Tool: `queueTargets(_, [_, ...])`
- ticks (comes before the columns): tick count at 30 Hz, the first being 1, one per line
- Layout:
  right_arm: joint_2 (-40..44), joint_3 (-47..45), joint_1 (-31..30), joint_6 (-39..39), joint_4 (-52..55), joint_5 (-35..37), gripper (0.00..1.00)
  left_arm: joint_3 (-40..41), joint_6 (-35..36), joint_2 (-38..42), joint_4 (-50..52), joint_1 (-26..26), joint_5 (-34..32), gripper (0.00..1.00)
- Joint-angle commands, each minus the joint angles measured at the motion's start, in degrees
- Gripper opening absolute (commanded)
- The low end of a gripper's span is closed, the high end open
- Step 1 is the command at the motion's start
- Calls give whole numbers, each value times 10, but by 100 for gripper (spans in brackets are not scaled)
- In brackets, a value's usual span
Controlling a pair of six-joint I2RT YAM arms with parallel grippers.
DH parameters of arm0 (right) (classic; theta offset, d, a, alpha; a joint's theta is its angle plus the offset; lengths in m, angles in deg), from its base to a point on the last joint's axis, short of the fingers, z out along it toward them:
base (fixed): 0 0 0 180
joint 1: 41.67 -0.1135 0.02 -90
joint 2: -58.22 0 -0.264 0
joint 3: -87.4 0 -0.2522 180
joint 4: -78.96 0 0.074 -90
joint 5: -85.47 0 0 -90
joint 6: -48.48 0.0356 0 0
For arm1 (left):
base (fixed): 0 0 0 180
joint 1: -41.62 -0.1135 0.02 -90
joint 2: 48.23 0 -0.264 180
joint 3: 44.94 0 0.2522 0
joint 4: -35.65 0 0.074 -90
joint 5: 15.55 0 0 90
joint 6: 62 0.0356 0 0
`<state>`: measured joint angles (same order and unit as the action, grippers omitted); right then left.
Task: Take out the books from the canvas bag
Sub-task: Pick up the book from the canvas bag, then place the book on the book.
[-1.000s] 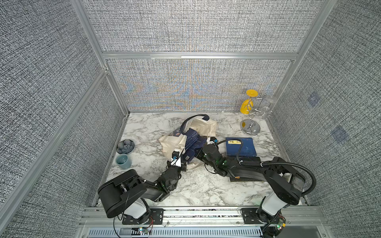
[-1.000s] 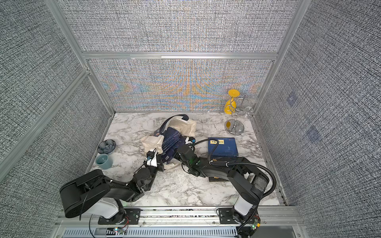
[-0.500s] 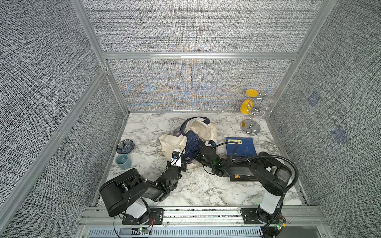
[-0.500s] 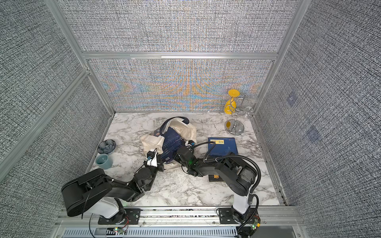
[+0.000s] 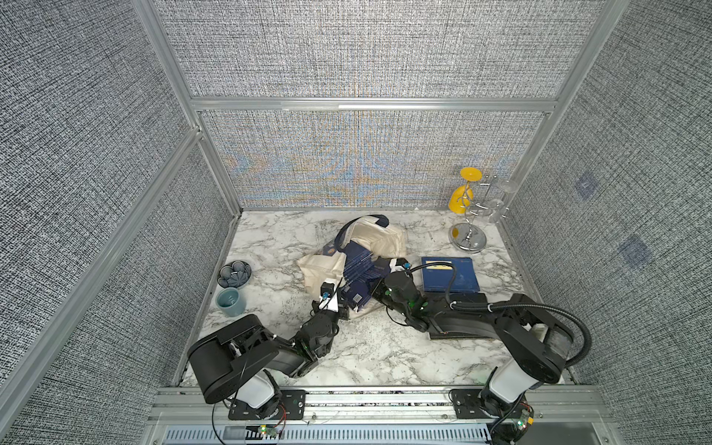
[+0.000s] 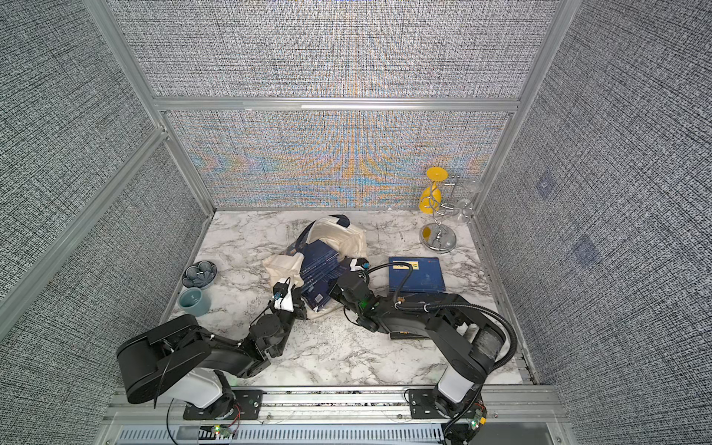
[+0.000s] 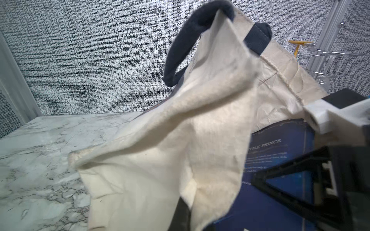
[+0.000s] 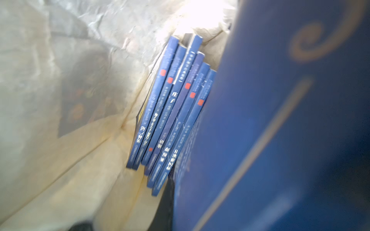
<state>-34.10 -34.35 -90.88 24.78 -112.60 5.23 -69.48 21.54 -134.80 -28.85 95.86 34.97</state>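
left gripper [image 5: 345, 306] clamped shut on the canvas bag [image 5: 379, 239] fabric, near corner. right gripper [image 5: 376, 288] buried at the bag mouth against the books [image 5: 360, 266]. I can't tell if it's spread or closed (wrist cam shows mostly blue cover and spines). books half out of the bag, mid-table; loose book [image 5: 449, 274] flat just beside.

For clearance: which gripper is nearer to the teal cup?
Left. The left gripper holds the canvas bag's edge facing the teal cup; the right gripper is beyond, at the books.
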Motion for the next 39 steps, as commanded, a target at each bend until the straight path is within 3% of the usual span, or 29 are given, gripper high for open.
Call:
queueTargets(1, [32, 4, -3, -56, 6, 3, 0, 0, 0, -6, -15, -2, -42, 0])
queueTargets(7, [94, 11, -4, -137, 24, -17, 0, 0, -5, -14, -18, -2, -54, 0])
queueTargets(13, [180, -19, -4, -169, 40, -11, 0, 2, -9, -13, -18, -2, -52, 0])
queueTargets(25, [440, -95, 2, -251, 152, 190, 0, 1, -14, -12, -18, -1, -43, 0])
queueTargets(31, [492, -146, 25, -214, 137, 271, 0, 1, -14, -10, -17, -1, -42, 0])
queueTargets(39, [483, -221, 86, -147, 35, 282, 0, 0, -13, -13, -18, -2, -39, 0])
